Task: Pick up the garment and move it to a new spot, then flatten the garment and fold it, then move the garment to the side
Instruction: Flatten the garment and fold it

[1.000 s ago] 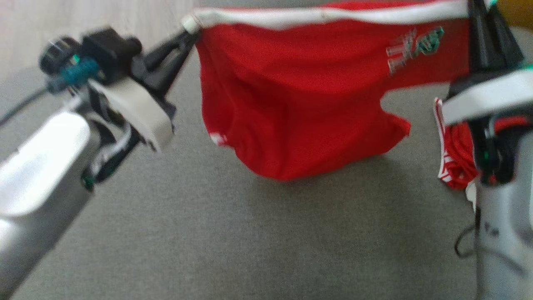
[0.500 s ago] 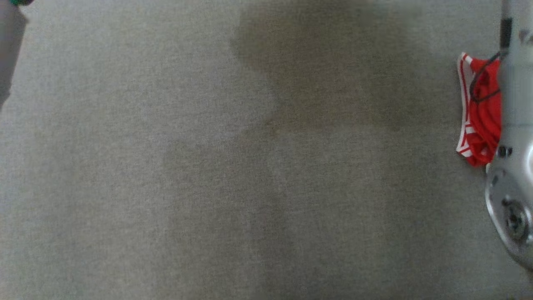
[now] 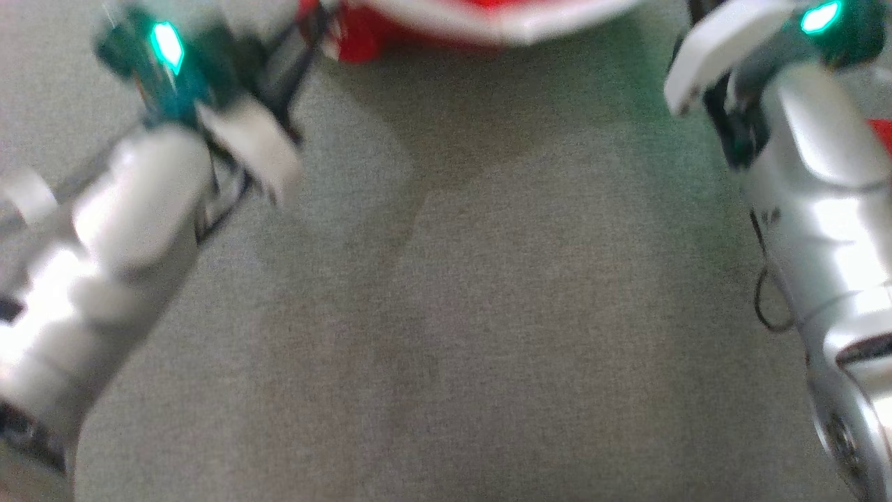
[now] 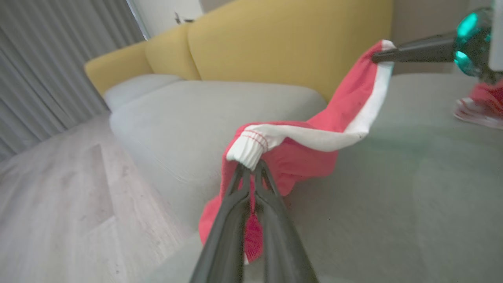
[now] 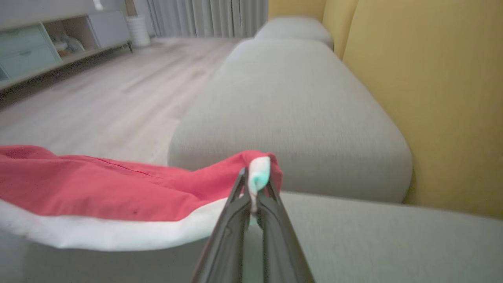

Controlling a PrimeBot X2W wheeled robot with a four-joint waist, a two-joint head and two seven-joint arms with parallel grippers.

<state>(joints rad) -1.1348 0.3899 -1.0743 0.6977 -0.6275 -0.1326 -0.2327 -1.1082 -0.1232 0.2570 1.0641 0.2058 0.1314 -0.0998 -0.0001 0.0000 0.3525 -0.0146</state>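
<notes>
**Garment strung between two shut grippers**

Head view: looking down on a grey seat [image 3: 488,314], all of it blurred. Along the top edge, just a strip of the garment [image 3: 488,17], red cloth with a white band. Pinched at its left end by the left gripper [image 3: 313,28]. On the right, running off the top edge short of the right arm [image 3: 808,160], with the fingertips there cut off by the frame.

Left wrist view: behind, a yellow backrest [image 4: 275,43], pale floor [image 4: 51,204] and a grey curtain [image 4: 39,59]. Fingers pressed together on the white ribbed corner, with red cloth sagging below them. From there, up and right along the white band to the right gripper [image 4: 377,58], likewise clamped on the far corner. Further right, a red heap [image 4: 481,100] on the seat, well apart from the held piece.

Right wrist view: closed tight on a red-and-white corner at the fingertips, the rest trailing off left, slack, above the seat.

Against the earlier head views: half a second back, only bare seat, the right forearm, a sliver of the left arm and the heap. A second back, the garment hanging broad across the upper middle. Whole picture shifted, so a camera move. Both grips on the same corners as a second back.
</notes>
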